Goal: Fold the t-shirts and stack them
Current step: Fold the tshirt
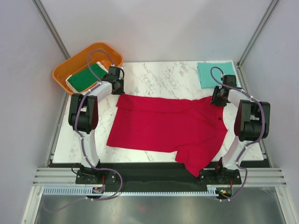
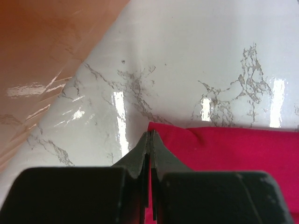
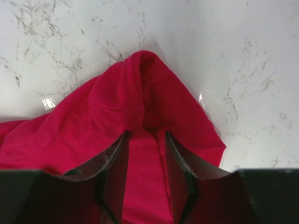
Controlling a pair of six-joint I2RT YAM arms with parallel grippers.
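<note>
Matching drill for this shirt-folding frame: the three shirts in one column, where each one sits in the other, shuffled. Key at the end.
Things:
1. red t-shirt
2. teal t-shirt
3. green t-shirt

Places:
A. inside the orange tub at the far left
B. folded at the far right corner of the table
C. spread across the middle of the table, between the two arms

Pairs: 1-C; 2-B; 3-A

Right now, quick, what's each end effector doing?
Left end effector: closed, pinching a corner of the red t-shirt.
Right end effector: closing on a bunched fold of the same shirt.
</note>
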